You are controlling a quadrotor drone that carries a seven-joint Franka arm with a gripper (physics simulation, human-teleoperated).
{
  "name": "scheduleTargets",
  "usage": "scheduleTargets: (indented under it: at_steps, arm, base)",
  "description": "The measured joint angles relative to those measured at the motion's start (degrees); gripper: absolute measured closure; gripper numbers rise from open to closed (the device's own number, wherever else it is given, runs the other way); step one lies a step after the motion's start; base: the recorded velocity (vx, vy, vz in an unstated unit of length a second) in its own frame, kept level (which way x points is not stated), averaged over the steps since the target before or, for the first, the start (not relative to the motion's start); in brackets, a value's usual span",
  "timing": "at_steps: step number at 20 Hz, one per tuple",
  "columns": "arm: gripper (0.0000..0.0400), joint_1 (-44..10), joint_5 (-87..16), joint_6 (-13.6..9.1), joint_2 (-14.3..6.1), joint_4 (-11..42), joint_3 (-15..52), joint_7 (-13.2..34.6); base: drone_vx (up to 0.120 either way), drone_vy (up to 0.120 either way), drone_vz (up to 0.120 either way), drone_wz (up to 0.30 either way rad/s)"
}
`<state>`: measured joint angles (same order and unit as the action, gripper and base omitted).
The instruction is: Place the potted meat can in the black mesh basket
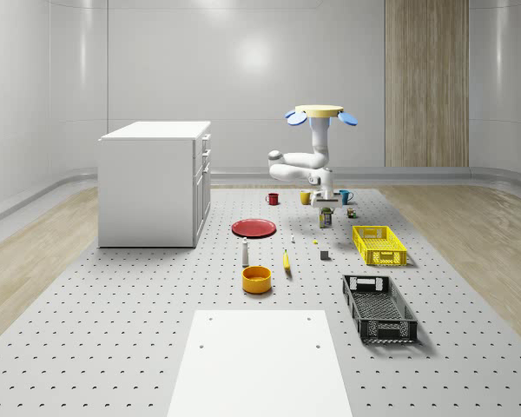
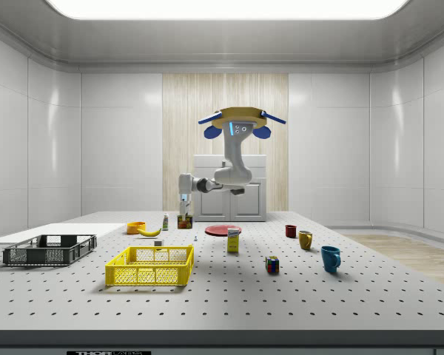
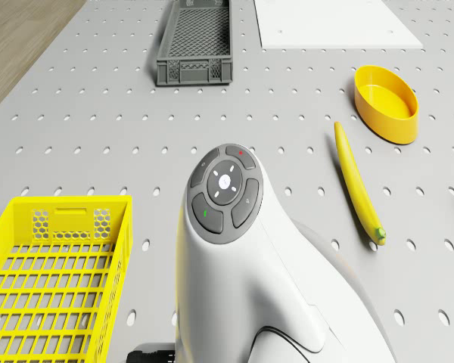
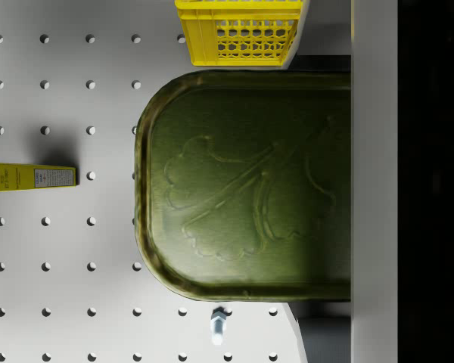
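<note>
At the arm's end, the gripper (image 2: 184, 212) holds the potted meat can (image 4: 246, 185), whose embossed green lid sits right against one finger (image 4: 374, 181) in the wrist view. The can is held in the air above the perforated table (image 1: 113, 339), near the yellow crate (image 1: 379, 245). The drone (image 2: 241, 118) hovers above, arm bent downward to hold it. The black mesh basket (image 1: 379, 307) lies well apart, beyond the yellow crate, so a carry is needed.
</note>
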<state>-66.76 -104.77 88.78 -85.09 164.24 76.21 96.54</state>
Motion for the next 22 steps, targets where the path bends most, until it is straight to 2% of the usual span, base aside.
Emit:
scheduleTargets:
  at_steps: [4, 17, 22]
  arm:
    - [0.0112, -0.1, 0.1, 0.2, -0.2, 0.0, 0.0, 0.0]
    - [0.0112, -0.2, 0.3, 0.8, -0.8, 0.0, 0.1, 0.2]
    - [0.0112, -0.3, 0.4, 1.0, -1.0, -0.1, 0.2, 0.2]
  base:
    - [0.120, 0.000, 0.000, 0.000]
    - [0.120, 0.117, 0.000, 0.000]
    - [0.120, 0.000, 0.000, 0.000]
